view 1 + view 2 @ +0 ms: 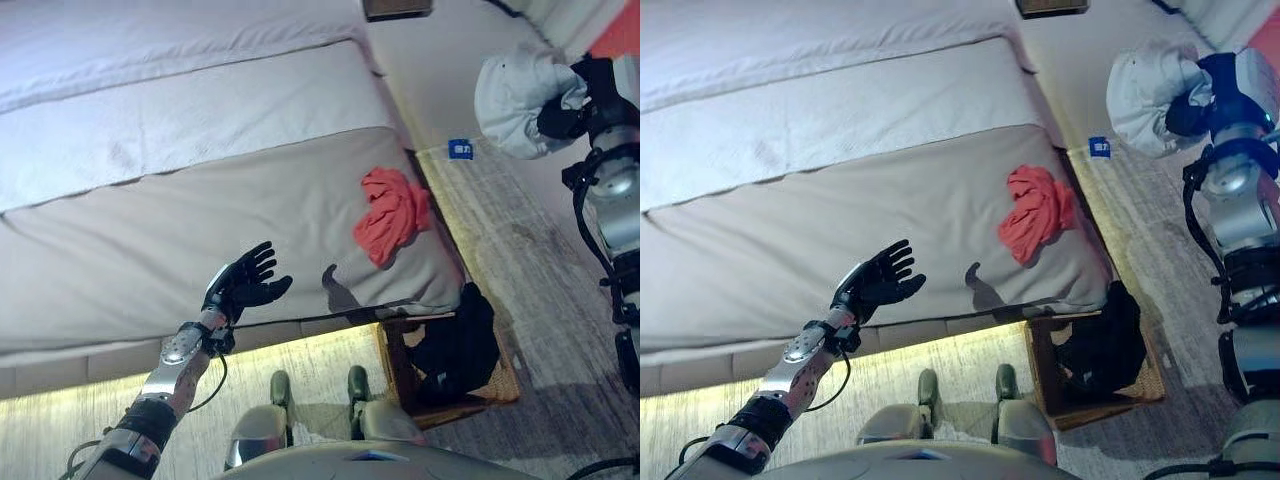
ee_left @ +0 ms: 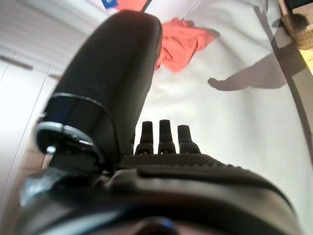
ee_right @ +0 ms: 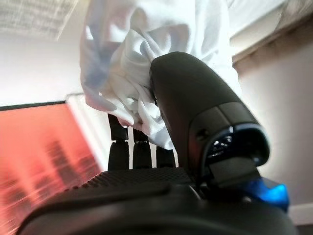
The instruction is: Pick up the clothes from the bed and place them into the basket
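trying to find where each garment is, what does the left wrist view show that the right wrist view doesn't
Only the left wrist view shows the red garment lying on the bed, a corner of the basket, and the open left hand. Only the right wrist view shows the white garment bunched in the right hand, whose thumb and fingers close on it. Both share little beyond a dark hand filling the near edge and some pale surface beyond.
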Robot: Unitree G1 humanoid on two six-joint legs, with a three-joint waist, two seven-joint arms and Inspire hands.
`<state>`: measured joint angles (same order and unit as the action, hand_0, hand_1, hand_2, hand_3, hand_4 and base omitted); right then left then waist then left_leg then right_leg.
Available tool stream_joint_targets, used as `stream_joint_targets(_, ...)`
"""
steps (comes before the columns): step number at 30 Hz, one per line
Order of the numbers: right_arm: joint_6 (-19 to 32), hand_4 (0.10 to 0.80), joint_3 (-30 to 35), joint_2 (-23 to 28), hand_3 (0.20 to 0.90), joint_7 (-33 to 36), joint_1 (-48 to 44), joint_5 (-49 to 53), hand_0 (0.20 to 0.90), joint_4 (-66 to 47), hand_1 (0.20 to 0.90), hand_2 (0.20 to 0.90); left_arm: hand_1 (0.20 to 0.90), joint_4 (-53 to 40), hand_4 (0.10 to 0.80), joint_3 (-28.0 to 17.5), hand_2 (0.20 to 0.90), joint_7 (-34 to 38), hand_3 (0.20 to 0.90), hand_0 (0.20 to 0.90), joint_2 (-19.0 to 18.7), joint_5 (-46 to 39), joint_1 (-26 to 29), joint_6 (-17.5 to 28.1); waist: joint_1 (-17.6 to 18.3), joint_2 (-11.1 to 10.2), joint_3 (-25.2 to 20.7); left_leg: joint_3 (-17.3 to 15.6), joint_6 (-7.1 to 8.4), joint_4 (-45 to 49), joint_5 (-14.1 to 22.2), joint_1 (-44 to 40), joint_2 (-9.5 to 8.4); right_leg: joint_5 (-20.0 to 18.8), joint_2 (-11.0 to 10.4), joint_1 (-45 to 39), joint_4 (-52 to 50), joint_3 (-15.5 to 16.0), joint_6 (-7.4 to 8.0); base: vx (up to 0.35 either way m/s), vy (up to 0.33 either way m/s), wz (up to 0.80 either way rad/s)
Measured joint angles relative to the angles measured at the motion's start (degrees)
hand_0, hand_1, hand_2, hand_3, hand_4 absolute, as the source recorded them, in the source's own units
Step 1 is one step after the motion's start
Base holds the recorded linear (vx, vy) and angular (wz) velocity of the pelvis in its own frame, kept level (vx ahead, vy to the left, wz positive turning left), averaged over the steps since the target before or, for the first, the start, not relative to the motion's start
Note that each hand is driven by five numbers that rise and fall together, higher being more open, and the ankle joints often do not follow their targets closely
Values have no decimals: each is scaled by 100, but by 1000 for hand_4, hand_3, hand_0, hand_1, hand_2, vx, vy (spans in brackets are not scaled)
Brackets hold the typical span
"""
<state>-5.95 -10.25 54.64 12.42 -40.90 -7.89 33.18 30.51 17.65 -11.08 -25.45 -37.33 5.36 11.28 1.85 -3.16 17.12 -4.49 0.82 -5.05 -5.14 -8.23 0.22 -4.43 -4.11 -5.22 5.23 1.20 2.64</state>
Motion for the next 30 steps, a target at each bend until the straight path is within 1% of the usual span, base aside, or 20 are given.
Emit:
stream_joint_targets(5,-49,100,122,-1,200,-176,778,-2,300,-11,300,300,900,18,800,-9,900,-55,900,900,55,184,4,-7,360,20,-60,-329,33,-4,185,-100,158,-33,178,68,1,-339,9,-44,-37,-35)
stream_joint_targets(7,-98,100,135,-2,200,-233,1097,-5,300,-12,300,300,900,21,800,-10,900,-54,900,900,87,291,3,-22,437,30,-124,-449,51,-19,215,-101,195,-38,222,119,1,-431,8,-46,-32,-34)
stream_joint_targets(8,-139,100,184,-2,200,-278,1256,-11,300,-13,300,300,900,21,800,-9,900,-54,900,900,122,349,6,-50,529,49,-164,-496,56,-24,225,-104,210,-38,244,149,1,-504,7,-31,-39,-28)
stream_joint_targets(10,-201,100,309,-29,200,-315,1619,-13,300,-10,300,300,900,25,800,-9,900,-53,900,900,195,387,-3,-124,586,96,-275,-621,60,-31,247,-113,246,-37,287,194,2,-599,8,-17,-51,-33)
stream_joint_targets(11,-227,100,311,-44,200,-325,1820,-14,300,10,300,300,900,25,800,-6,900,-53,900,900,229,425,-9,-142,701,131,-337,-664,64,-32,253,-125,267,-37,315,208,3,-674,8,-9,-47,-27)
stream_joint_targets(16,-247,100,371,-237,200,-424,2458,132,300,114,300,300,900,25,800,-2,900,-60,900,900,278,597,-20,-152,946,262,-508,-825,85,-35,271,-146,341,-24,397,255,3,-791,29,20,-38,-19)
stream_joint_targets(18,-244,100,584,-576,200,-418,2679,295,300,338,300,300,900,25,800,-1,900,-70,900,900,304,598,-34,-152,970,322,-552,-925,92,-35,274,-167,377,-32,438,279,3,-853,19,49,-61,-19)
stream_joint_targets(21,-244,100,583,-871,200,-421,2930,409,300,598,300,300,900,25,800,10,900,-123,900,900,352,598,-57,-158,989,402,-599,-942,93,-35,273,-163,403,-39,463,290,3,-859,9,22,-41,-4)
stream_joint_targets(26,-213,100,567,-1316,200,-425,3017,445,300,957,300,300,900,24,800,59,900,-161,900,900,358,600,-88,-268,1052,518,-666,-950,108,-36,283,-119,413,-38,464,331,7,-846,8,2,-6,0)
stream_joint_targets(29,-138,100,516,-1360,200,-427,3017,446,300,1104,300,300,900,25,800,97,900,-157,900,900,375,601,-93,-275,1058,581,-705,-950,112,-36,285,-52,397,-38,445,394,5,-838,8,0,0,0)
stream_joint_targets(30,-133,177,514,-1366,277,-427,3016,445,366,1156,366,366,900,25,800,131,900,-153,900,900,375,601,-97,-275,1057,593,-711,-950,113,-35,284,-48,393,-39,440,397,5,-834,8,14,15,3)
